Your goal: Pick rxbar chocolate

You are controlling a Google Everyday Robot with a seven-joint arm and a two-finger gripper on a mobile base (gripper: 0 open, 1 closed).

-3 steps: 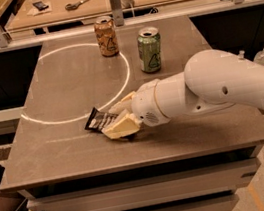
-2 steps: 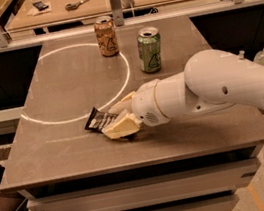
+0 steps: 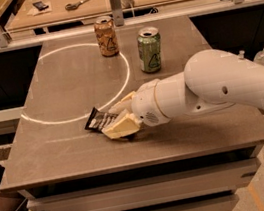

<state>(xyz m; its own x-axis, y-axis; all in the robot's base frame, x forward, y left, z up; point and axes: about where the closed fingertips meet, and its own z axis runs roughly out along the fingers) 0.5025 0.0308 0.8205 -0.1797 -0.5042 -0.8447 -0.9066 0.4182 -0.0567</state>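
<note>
One rxbar chocolate (image 3: 95, 119) and two cans, one orange-brown can (image 3: 106, 36) and one green can (image 3: 149, 49), are counted on the surface (image 3: 58, 90). The bar is laid flat toward the front, its right end taken in by the single tool (image 3: 109, 120). Whether it is clamped cannot be told.

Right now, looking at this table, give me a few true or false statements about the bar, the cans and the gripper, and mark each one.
1. The rxbar chocolate lies flat on the table. True.
2. The green can is tipped over. False: it stands upright.
3. The orange-brown can stands behind and to the left of the green can. True.
4. The gripper hovers over the orange-brown can. False: it is down low at the rxbar chocolate's right end, nearer the table's front.
</note>
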